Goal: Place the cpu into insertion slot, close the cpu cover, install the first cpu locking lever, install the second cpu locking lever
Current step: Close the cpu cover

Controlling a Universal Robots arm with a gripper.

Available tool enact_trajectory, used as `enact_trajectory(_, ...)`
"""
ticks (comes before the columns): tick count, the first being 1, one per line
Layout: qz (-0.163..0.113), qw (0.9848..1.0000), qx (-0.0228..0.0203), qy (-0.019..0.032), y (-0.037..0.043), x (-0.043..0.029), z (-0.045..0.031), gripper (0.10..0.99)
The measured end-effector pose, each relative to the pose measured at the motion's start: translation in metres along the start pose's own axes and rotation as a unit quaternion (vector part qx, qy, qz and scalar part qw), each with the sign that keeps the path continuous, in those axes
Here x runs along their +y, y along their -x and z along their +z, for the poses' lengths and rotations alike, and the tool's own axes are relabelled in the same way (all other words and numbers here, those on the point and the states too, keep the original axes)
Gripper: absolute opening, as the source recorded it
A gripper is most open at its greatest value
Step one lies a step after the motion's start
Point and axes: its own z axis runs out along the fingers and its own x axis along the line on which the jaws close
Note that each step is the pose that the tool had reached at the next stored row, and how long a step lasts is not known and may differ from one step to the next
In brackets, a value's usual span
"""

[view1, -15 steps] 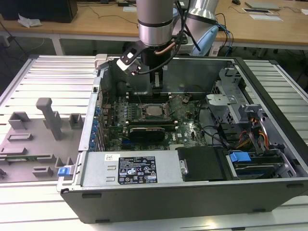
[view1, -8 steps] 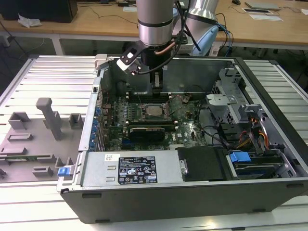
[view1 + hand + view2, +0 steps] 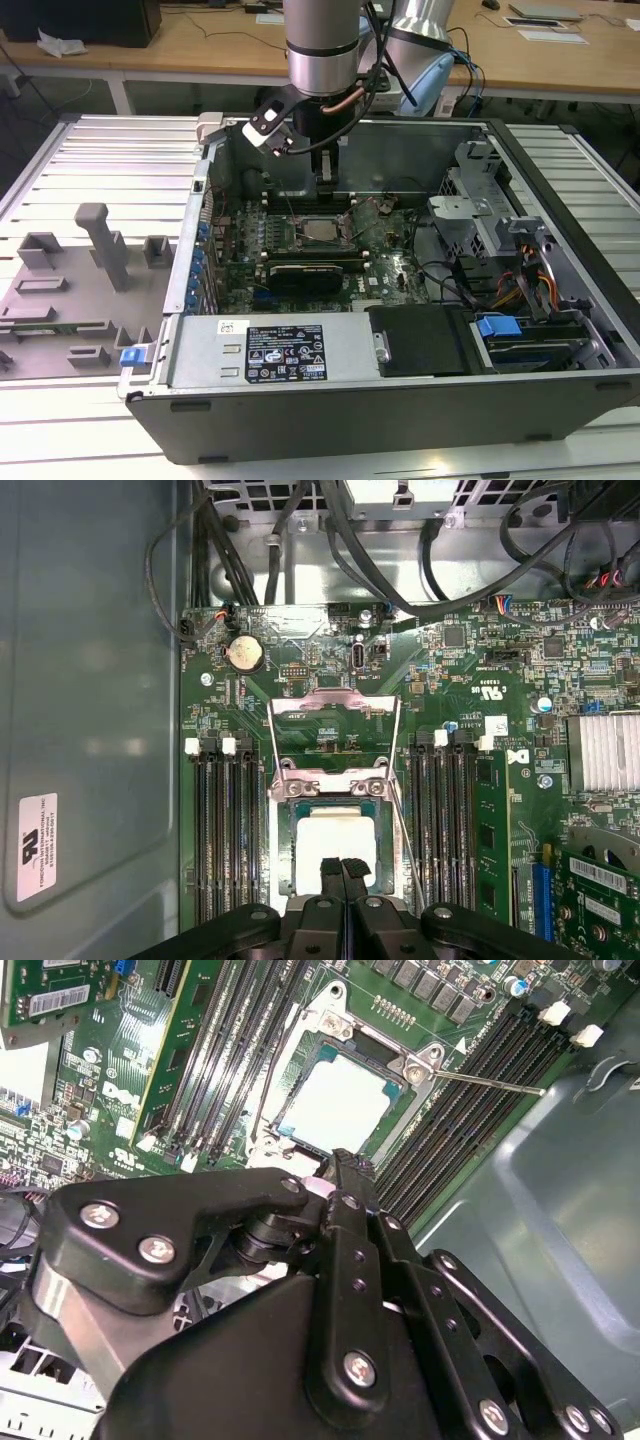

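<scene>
Watching remotely, I saw the cpu [image 3: 335,842] seated in the insertion slot [image 3: 284,840], the cpu cover [image 3: 335,702] still flipped open, a locking lever [image 3: 490,1082] unfastened, and the gripper [image 3: 343,866] pinched together, empty, just above the chip.

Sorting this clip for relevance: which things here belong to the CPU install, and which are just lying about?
Job: silver-grey square cpu; dark-framed insertion slot; thin metal-frame cpu cover; black hand.
Lying about: round silver coin battery; finned silver heatsink; long black memory slots.
</scene>
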Motion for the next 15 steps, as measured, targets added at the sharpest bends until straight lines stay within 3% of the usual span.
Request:
enact_trajectory(4, 0.000, 0.9999, 0.0019, -0.0102, 0.0020, 0.0104, 0.0009, 0.106)
enact_trajectory(6, 0.001, 0.9998, 0.0025, -0.0191, 0.0032, 0.0212, 0.0019, 0.106)
enact_trajectory(11, 0.001, 0.9998, 0.0026, -0.0195, 0.0032, 0.0230, 0.0004, 0.106)
enact_trajectory(15, 0.001, 0.9998, 0.0025, -0.0196, 0.0031, 0.0324, 0.0011, 0.106)
